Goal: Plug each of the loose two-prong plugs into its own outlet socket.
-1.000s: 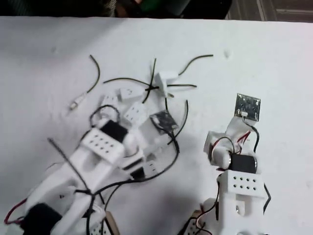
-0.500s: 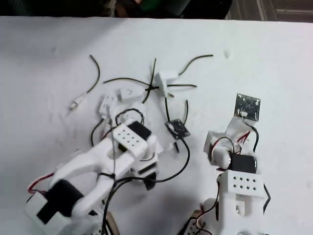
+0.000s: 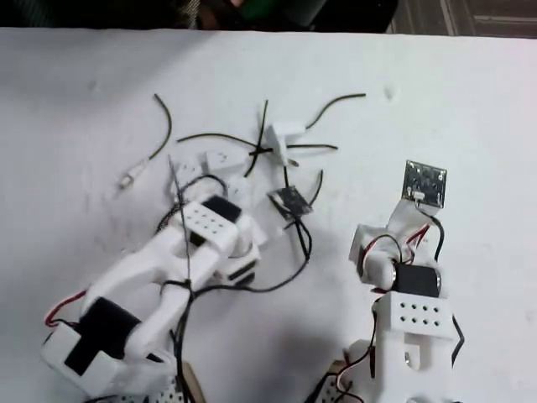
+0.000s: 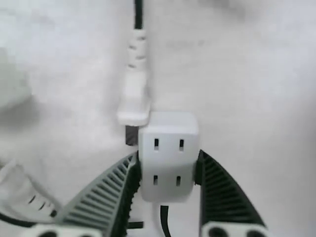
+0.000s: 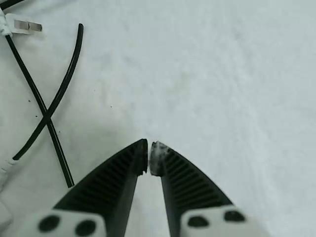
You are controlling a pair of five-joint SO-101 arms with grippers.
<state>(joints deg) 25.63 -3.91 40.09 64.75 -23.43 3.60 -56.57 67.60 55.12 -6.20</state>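
my left pincer (image 4: 167,158) is clamped on both sides of a white outlet block (image 4: 168,133), its sockets facing my camera. a loose white plug (image 4: 134,96) on a black cord (image 4: 138,12) lies on the counter (image 4: 256,74), its prong end just beside the block's corner. my right pincer (image 5: 149,154) hangs over the counter, tips pressed together, holding nothing.
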